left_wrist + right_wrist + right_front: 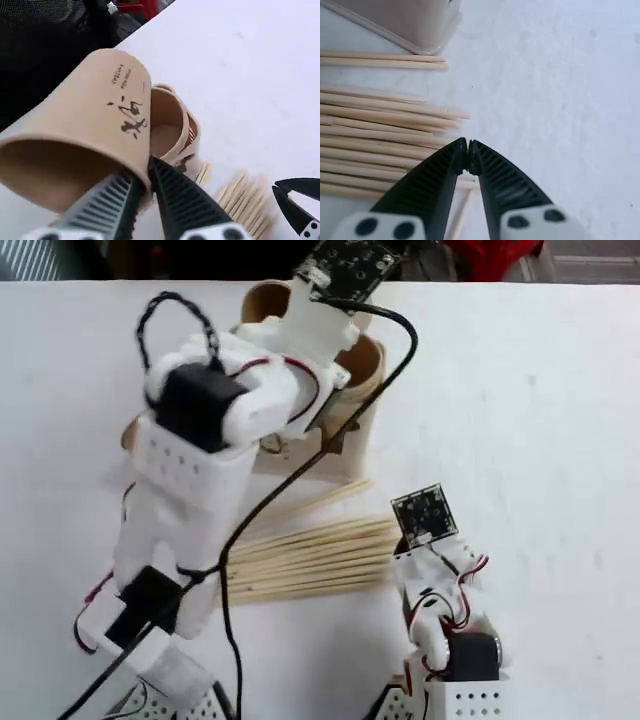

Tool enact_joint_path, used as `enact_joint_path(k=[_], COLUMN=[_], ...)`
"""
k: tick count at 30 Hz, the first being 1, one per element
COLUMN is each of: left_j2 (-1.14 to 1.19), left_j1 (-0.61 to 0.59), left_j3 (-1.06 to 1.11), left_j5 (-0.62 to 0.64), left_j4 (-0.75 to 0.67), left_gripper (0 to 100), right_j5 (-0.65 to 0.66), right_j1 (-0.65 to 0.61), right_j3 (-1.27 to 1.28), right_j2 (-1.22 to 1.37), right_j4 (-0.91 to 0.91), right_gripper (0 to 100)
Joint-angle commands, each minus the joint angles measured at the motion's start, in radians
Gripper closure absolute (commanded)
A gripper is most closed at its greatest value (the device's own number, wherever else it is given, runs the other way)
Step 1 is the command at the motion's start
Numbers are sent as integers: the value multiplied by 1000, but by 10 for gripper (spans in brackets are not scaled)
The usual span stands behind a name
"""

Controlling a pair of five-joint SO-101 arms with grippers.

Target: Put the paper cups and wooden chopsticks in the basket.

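White table (540,440) below. Toward 12 o'clock in the high view, a tilted paper cup (100,115), its rim pinched tight by the left gripper (144,172); second cup (167,125) just behind. Tan basket (420,30) corner beside wooden chopsticks (310,560), bundled loosely near centre. At 5 o'clock, right gripper (467,145) over their ends, tips pressed together, clasping nothing visible.

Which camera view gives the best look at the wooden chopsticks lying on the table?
The high view: nearly the whole pile of chopsticks lies spread on the table. The right wrist view shows their ends close up, beside the right gripper. The left wrist view catches a few ends at its edge.
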Motion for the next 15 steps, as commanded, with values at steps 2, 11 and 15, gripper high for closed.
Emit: enact_joint_path(k=[2,11,15], left_j2=[-4,-5,-5], left_j1=[-8,-8,-8], left_j3=[-35,112,137], left_j5=[-20,-69,-71], left_j4=[46,49,49], left_gripper=[978,976,976], right_j5=[14,14,14], right_j1=[-4,-4,-4], right_j3=[-5,-5,-5], right_j2=[-8,-8,-8], right_j4=[1,1,1], right_gripper=[981,981,981])
